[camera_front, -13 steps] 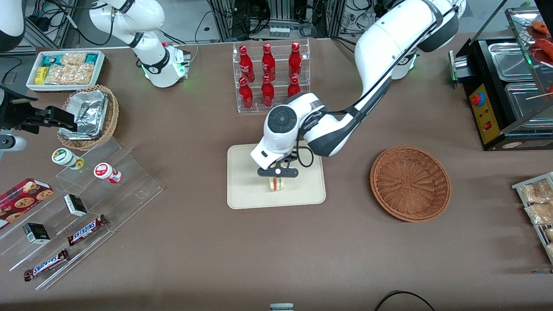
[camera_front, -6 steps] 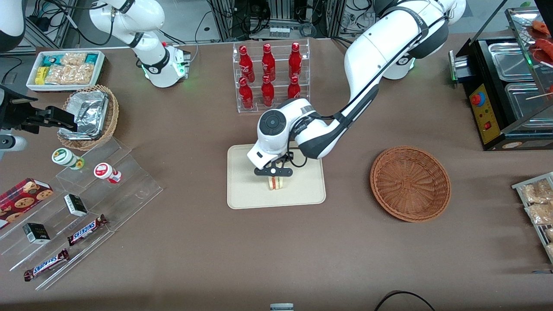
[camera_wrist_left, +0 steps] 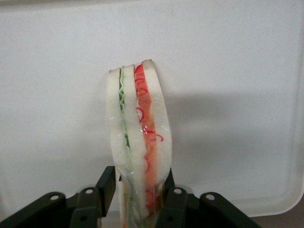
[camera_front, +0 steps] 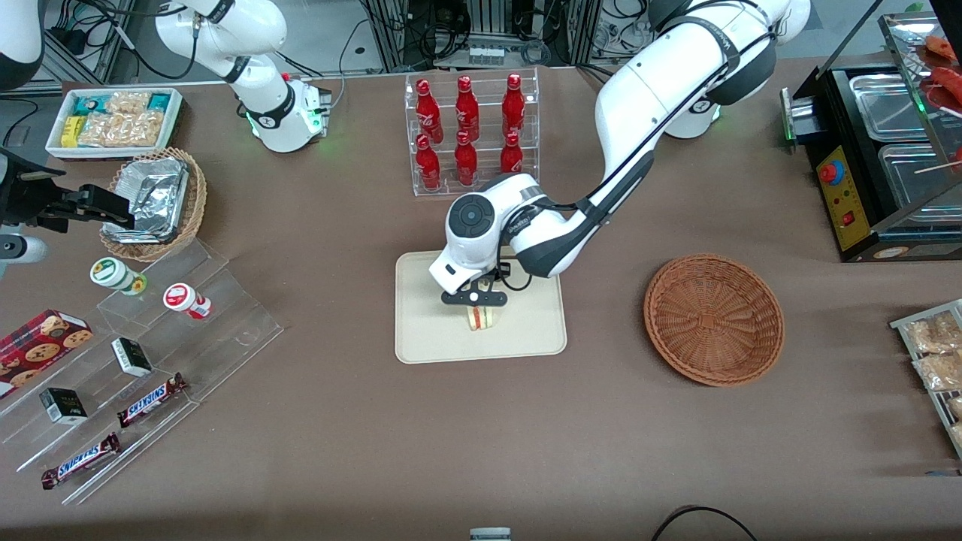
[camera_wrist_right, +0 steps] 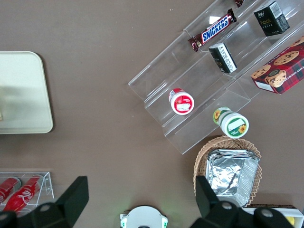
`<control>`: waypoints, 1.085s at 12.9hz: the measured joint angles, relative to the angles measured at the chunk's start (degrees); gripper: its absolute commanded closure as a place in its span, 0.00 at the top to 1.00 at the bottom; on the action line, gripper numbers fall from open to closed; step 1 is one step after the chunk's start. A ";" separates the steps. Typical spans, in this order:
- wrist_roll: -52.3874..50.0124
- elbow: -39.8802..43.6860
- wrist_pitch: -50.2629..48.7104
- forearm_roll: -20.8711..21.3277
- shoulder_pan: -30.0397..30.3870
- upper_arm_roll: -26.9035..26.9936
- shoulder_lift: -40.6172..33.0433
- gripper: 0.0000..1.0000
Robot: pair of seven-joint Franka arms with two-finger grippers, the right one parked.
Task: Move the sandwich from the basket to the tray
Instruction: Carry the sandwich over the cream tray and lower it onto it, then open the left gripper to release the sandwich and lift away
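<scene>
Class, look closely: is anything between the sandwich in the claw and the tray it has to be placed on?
Nothing visible. The claw is shut on the sandwich, directly over a bare part of the tray. The basket sits apart, toward the working arm's end of the table.

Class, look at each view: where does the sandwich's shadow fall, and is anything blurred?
Left wrist view: the sandwich, pinched in the claw, throws a soft grey shadow onto the tray; the claw's fingers look slightly soft. Front view: even light, a faint shadow under the arm.
</scene>
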 measured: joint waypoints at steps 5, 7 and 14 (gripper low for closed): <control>-1.48 2.18 -0.10 0.05 0.22 0.33 -1.47 1.00; -4.23 2.75 -1.55 0.06 0.22 1.25 -4.29 1.00; -6.08 2.81 -17.17 -1.62 8.00 5.16 -19.30 1.00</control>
